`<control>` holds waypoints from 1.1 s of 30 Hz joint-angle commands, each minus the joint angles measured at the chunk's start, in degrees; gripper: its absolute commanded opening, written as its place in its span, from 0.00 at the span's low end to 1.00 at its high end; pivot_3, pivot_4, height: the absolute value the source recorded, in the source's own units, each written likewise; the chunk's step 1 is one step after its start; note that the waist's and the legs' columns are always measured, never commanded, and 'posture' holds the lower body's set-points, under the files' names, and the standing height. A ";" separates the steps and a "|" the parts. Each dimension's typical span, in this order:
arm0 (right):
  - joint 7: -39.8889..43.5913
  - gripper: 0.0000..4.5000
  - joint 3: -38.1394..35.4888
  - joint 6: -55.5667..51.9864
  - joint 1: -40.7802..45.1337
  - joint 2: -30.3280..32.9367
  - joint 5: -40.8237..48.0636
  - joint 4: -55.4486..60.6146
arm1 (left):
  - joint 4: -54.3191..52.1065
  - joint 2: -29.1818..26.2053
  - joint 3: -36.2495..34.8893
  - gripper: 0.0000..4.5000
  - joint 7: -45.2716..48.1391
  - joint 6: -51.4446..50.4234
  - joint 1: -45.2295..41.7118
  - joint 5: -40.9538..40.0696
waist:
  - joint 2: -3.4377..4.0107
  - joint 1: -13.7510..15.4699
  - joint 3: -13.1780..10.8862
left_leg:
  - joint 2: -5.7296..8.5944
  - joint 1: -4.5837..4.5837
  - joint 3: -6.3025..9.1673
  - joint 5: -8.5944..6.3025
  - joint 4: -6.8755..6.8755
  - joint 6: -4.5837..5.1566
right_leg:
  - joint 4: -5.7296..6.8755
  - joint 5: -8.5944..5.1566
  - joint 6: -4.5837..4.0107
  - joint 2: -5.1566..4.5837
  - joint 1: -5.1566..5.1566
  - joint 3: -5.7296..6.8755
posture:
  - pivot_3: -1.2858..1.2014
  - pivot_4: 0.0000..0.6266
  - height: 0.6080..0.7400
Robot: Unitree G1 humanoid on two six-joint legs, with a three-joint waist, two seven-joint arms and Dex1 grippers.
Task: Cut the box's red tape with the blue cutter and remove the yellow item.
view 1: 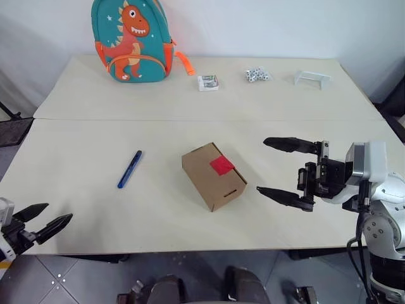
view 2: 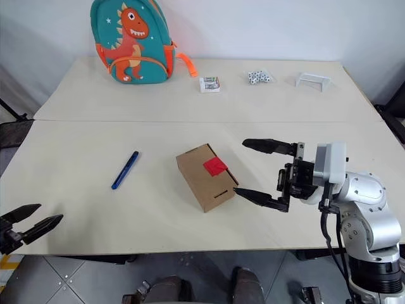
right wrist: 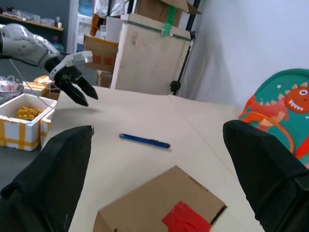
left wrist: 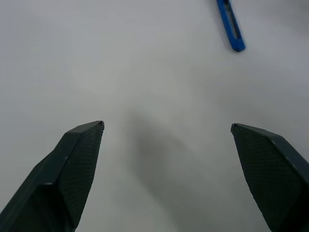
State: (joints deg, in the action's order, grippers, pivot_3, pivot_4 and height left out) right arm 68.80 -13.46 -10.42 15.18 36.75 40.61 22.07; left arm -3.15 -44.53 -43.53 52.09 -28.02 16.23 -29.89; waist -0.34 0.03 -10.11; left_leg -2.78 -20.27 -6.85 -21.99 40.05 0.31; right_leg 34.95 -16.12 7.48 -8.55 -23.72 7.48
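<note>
The brown box lies closed in the middle of the table, with the red tape across its top seam. To its left lies the blue cutter, alone on the tabletop. My right gripper hovers just right of the box, pointing toward it, fingers wide open and empty. My left gripper is at the table's near left corner, open and empty, well short of the cutter. The right wrist view shows the box, the tape and the cutter. The yellow item is hidden.
A teal dinosaur backpack stands at the table's far left edge. Along the far edge also sit a small white packet, a cluster of dice and a white bracket. Crates and cartons stand beyond the table's left side.
</note>
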 commanded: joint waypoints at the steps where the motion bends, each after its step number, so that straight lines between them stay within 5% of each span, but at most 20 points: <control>1: 0.99 1.00 -0.71 2.15 0.16 1.03 -0.56 -1.10 | -8.06 -1.48 1.88 0.99 -5.80 -7.26 -3.97 -3.16 | 0.00 -0.09 0.00 | 0.00 0.01 -0.01 0.00 0.00 0.00 | 0.00 0.00 0.00 0.00 0.00 -0.01 | 0.52 0.24 1.00; 14: 0.25 1.00 1.13 1.92 -1.66 1.20 -0.57 -0.61 | -22.60 0.57 28.61 0.99 -36.95 -41.33 -29.82 4.45 | 0.01 -0.20 0.00 | 0.03 0.07 -0.09 0.02 -0.02 -0.04 | 0.09 0.01 0.02 0.07 -0.01 -0.04 | 0.52 0.24 1.00; 28: -2.30 1.00 0.49 1.96 -2.36 1.72 -0.46 1.02 | -19.46 7.81 30.09 0.99 -41.11 -49.52 -31.23 7.25 | 0.05 0.11 0.02 | 0.05 0.14 -0.11 0.06 0.06 -0.08 | 0.07 0.01 0.02 0.07 0.11 -0.08 | 0.52 0.24 1.00; 33: -2.79 1.00 0.33 2.23 -2.74 1.63 -0.55 1.06 | -19.91 7.54 30.19 0.75 -41.03 -49.18 -31.00 8.42 | 0.11 -0.03 0.06 | 0.04 0.18 -0.11 0.07 0.05 -0.09 | 0.07 0.01 0.02 0.08 0.11 -0.11 | 0.52 0.24 1.00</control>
State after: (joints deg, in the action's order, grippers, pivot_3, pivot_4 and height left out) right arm 66.46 -11.64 -8.89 12.45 37.78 39.43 21.63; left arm -24.11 -36.32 -14.89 10.82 -75.62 -16.65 -22.58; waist -0.23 0.00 -10.05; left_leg -2.74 -20.09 -6.96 -21.92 40.10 0.21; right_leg 35.04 -16.11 7.50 -8.48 -23.61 7.37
